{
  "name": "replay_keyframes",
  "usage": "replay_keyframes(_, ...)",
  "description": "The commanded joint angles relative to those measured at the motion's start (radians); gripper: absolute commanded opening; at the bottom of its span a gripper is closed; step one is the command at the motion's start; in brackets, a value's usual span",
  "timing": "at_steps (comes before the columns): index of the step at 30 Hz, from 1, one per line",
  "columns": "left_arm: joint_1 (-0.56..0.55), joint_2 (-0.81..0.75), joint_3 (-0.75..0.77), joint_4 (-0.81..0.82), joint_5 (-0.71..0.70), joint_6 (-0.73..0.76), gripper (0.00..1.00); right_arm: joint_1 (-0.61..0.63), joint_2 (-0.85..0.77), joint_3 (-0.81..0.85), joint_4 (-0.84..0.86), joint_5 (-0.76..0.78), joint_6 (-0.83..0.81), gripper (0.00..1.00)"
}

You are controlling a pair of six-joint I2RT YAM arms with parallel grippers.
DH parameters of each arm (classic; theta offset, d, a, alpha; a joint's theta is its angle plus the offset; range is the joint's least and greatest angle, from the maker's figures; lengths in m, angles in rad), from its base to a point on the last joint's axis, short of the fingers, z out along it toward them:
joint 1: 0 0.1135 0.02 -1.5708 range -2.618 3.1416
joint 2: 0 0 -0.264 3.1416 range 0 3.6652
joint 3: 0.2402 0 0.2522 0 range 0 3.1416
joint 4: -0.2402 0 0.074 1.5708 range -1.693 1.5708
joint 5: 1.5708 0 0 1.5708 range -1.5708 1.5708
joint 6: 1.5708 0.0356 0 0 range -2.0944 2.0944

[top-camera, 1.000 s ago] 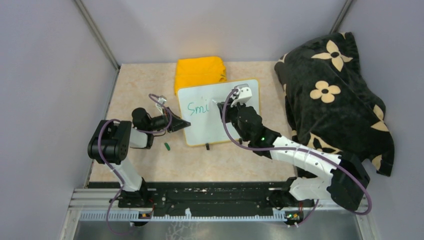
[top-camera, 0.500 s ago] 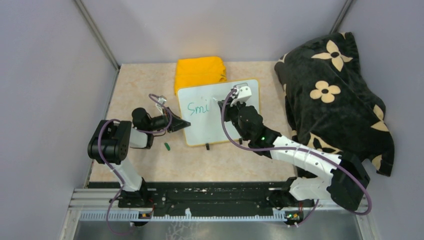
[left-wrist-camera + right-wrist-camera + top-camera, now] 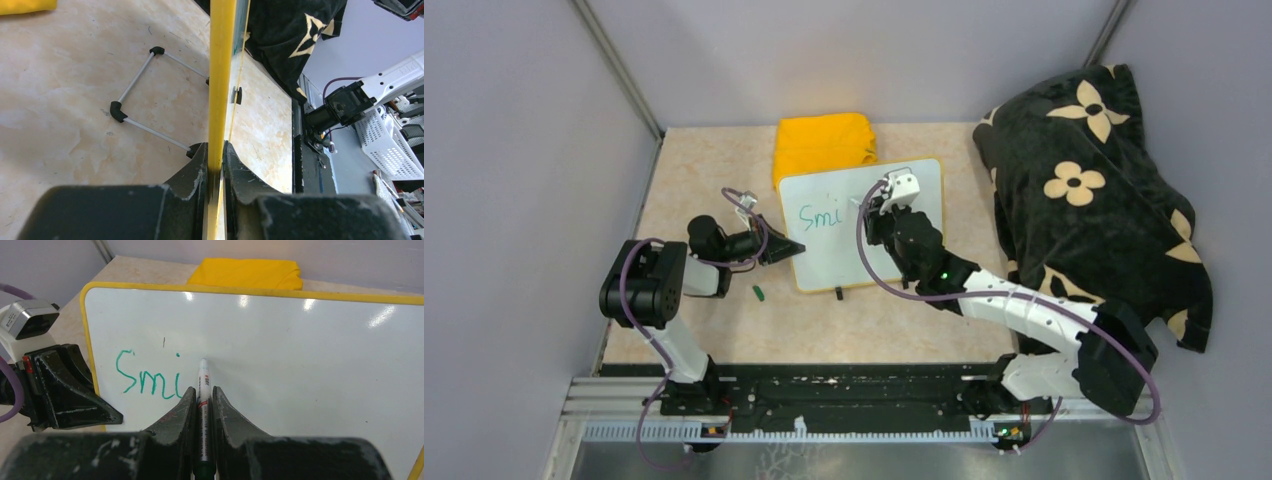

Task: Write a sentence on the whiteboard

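Right end effector [image 3: 202,390] is clamped on a slim white marker [image 3: 203,377] with black print along its barrel, whose tip touches the whiteboard [image 3: 300,365] just right of the dotted "i". Green, loose handwriting so far reads "Smi" [image 3: 148,380], near the board's left edge. Left end effector [image 3: 215,150] pinches the thin yellow rim on that left edge between dark, scuffed fingers. The glossy, round-cornered board sits mid-table on the beige marbled table [image 3: 704,170], its far edge beside a folded yellow cloth [image 3: 824,142]. A thin metal wire stand [image 3: 145,100] with black elbow joints shows beneath it.
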Motion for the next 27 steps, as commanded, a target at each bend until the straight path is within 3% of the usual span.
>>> replay_keyframes(1,-0.004,0.009,0.009,-0.069,-0.047,0.048,0.00,0.017,0.020,0.057,0.052,0.027,-0.013,0.00)
replay_keyframes(15,-0.004,0.006,0.011,-0.072,-0.045,0.052,0.00,0.017,0.023,0.032,0.177,0.013,0.019,0.00)
replay_keyframes(27,-0.004,0.003,0.011,-0.074,-0.046,0.053,0.00,0.016,0.078,0.077,0.106,0.066,0.044,0.00)
